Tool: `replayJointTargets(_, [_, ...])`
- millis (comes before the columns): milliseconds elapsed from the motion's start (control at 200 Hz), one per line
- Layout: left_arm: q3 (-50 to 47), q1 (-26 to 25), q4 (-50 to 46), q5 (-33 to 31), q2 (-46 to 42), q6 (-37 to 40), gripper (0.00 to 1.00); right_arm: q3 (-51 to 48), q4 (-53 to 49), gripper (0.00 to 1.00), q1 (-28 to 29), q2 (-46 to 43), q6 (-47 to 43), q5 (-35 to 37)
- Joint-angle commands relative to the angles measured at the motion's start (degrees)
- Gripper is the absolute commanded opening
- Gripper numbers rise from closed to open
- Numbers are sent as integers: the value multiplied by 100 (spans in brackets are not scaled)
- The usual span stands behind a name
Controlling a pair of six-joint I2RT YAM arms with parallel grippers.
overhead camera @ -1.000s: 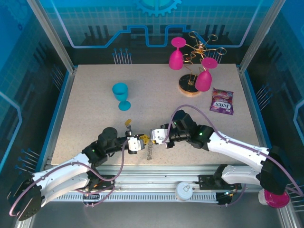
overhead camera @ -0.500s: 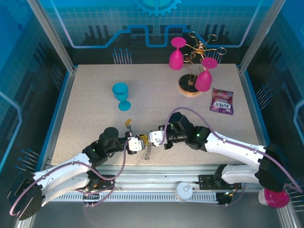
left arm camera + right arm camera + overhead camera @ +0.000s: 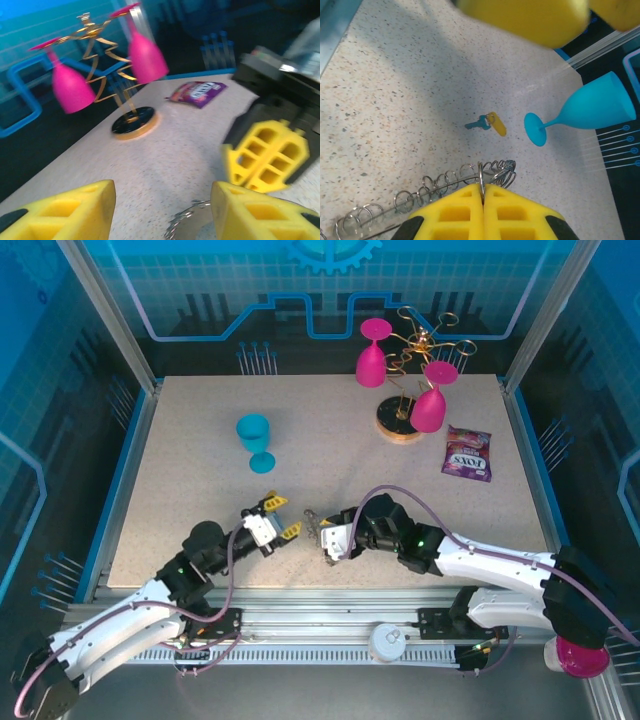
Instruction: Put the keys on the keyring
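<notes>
Keys point(image 3: 495, 124) lie on the table point(image 3: 380, 100) beside the foot of the blue goblet point(image 3: 592, 107). My right gripper point(image 3: 482, 194) pinches the keyring point(image 3: 447, 184). My left gripper point(image 3: 280, 517), wide open and empty, should, I think, take the yellow head squarely.

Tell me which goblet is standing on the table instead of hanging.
The blue goblet, upright on the tabletop left of centre. The two pink goblets hang upside down from the gold wire stand.

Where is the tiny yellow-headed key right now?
In the right wrist view, the tiny yellow-headed key lies loose on the speckled table, close beside the foot of the blue plastic goblet, apart from the wire-coil keyring pinched in the right pincer.
</notes>
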Motion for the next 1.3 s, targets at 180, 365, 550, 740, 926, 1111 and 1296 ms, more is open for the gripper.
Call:
replayJointTargets(180, [67, -1, -1049, -2258, -355, -3298, 54, -113, 898, 0, 107, -3, -291, 282])
replayJointTargets(365, [425, 41, -2047, -2846, -47, -4569, 57, -17, 1011, 0, 32, 49, -303, 687])
replayJointTargets(550, [744, 137, -2714, -2956, 444, -5712, 59, 220, 608, 0, -152, 87, -312, 1028])
replayJointTargets(740, [971, 214, -3091, -2898, 1004, -6769, 60, 247, 598, 0, -137, 235, -488, 1216])
replayJointTargets(926, [1137, 391, -3388, -2714, 1437, -7660, 60, 234, 555, 0, 29, 420, -696, 1305])
replayJointTargets(1111, [1321, 460, -3577, -2472, 1778, -7924, 60, 111, 581, 0, 193, 469, -876, 1243])
replayJointTargets(1296, [1425, 488, -3673, -2344, 1948, -8060, 60, -96, 579, 0, 230, 277, -880, 792])
